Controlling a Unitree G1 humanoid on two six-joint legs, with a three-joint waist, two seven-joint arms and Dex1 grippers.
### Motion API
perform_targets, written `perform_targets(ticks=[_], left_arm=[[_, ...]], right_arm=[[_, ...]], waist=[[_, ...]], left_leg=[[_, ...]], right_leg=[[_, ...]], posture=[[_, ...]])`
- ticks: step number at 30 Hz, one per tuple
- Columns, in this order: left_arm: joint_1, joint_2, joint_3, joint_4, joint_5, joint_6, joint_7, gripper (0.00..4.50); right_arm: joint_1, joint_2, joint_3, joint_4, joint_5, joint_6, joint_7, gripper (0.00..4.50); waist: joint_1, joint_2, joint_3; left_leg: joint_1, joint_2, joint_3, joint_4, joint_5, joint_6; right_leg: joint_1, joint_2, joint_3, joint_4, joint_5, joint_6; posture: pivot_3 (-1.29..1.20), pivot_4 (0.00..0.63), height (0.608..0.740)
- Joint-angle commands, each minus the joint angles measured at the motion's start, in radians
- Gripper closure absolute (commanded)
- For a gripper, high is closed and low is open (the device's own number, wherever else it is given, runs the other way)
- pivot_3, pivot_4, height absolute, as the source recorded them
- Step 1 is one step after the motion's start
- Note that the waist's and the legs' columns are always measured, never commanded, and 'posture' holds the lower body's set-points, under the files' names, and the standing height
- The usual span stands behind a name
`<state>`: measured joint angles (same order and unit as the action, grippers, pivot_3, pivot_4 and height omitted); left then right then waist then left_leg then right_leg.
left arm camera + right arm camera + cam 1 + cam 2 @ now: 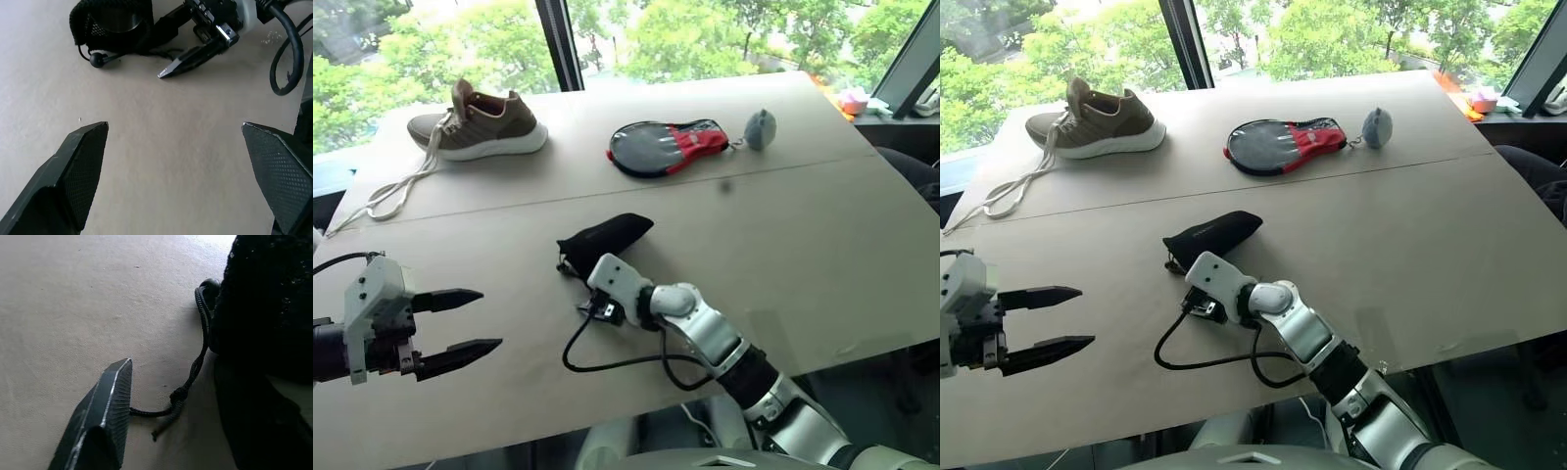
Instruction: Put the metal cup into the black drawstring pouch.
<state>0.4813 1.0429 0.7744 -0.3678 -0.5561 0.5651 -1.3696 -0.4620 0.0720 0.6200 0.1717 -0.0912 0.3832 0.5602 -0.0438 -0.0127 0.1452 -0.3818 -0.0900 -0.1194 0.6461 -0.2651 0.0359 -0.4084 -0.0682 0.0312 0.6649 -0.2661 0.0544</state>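
Observation:
The black drawstring pouch (607,235) lies on its side in the middle of the table, its mouth turned toward my left side. Inside that mouth the left wrist view catches a shiny grey curve of the metal cup (116,18). My right gripper (157,53) sits at the pouch's mouth, jaws partly drawn in. One finger (105,411) stands clear of the fabric with bare table between, and the drawstring cord (188,382) lies in the gap. The other finger rests against the pouch. At the near left my left gripper (491,318) hovers wide open, holding nothing.
A brown shoe (484,122) with loose laces sits at the far left. A black-and-red paddle case (666,147) and a grey fuzzy ball (760,127) lie at the back. A black cable (607,364) loops on the table beside my right wrist.

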Motion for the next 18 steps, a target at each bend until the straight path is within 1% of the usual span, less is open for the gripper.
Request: perform_targets(ticks=[1,2,3,7,10,13,15,18], left_arm=[[-0.004,0.02,0.007,0.019,0.019,-0.036,-0.031,0.0],[-0.006,0.021,0.005,0.023,0.019,-0.038,-0.035,0.0],[-0.009,0.023,0.004,0.026,0.021,-0.041,-0.038,0.0],[-0.031,0.028,-0.013,0.042,0.025,-0.05,-0.045,0.0],[-0.059,0.03,-0.038,0.05,0.018,-0.054,-0.044,0.0],[-0.113,0.031,-0.08,0.069,0.009,-0.06,-0.034,0.0],[-0.16,0.029,-0.129,0.086,0.017,-0.078,-0.022,0.0],[-0.257,0.015,-0.227,0.106,0.029,-0.109,0.005,0.0]], right_arm=[[0.015,-0.022,0.032,0.047,-0.036,-0.007,0.005,4.11],[0.016,-0.024,0.031,0.049,-0.037,-0.008,0.004,4.39],[0.017,-0.026,0.029,0.049,-0.038,-0.009,0.003,4.48],[0.027,-0.052,0.008,0.017,-0.036,-0.001,0.012,4.48],[0.052,-0.104,-0.036,-0.096,0.012,0.033,0.063,4.48],[0.085,-0.123,-0.134,-0.275,0.174,0.157,0.142,4.48],[0.102,-0.133,-0.208,-0.387,0.307,0.247,0.196,4.48],[0.105,-0.129,-0.349,-0.487,0.49,0.391,0.208,4.48]], waist=[[0.0,0.0,0.0],[0.0,0.0,0.0],[0.0,0.0,0.0],[0.001,0.0,0.0],[0.008,0.0,0.0],[0.014,0.0,0.0],[0.012,0.0,0.0],[0.008,0.001,0.001]], left_leg=[[0.0,0.0,0.0,0.0,0.0,0.0],[0.0,0.0,0.0,-0.001,0.0,0.0],[0.0,0.0,0.0,-0.001,0.0,0.0],[0.001,0.0,0.0,-0.002,0.0,0.0],[0.0,0.0,0.0,-0.002,0.0,0.0],[-0.001,0.0,-0.002,-0.001,0.0,0.0],[-0.001,0.0,-0.002,-0.001,0.0,0.0],[-0.001,0.0,-0.003,-0.001,0.0,0.0]], right_leg=[[0.0,0.0,0.0,0.0,0.0,0.0],[0.0,0.0,0.0,0.0,0.0,0.0],[0.0,0.0,0.0,0.0,0.0,0.0],[0.0,0.0,0.0,0.0,0.0,0.0],[0.0,-0.001,-0.001,-0.001,0.0,0.0],[0.001,-0.002,-0.002,-0.002,0.0,0.0],[0.001,-0.001,-0.002,-0.002,0.0,0.0],[0.001,-0.001,-0.002,-0.002,0.0,0.0]], posture=[[0.0,0.15,0.74],[0.0,0.15,0.74],[0.0,0.15,0.74],[0.0,0.15,0.74],[0.0,0.15,0.74],[0.0,0.15,0.74],[0.0,0.15,0.74],[0.0,0.15,0.74]])
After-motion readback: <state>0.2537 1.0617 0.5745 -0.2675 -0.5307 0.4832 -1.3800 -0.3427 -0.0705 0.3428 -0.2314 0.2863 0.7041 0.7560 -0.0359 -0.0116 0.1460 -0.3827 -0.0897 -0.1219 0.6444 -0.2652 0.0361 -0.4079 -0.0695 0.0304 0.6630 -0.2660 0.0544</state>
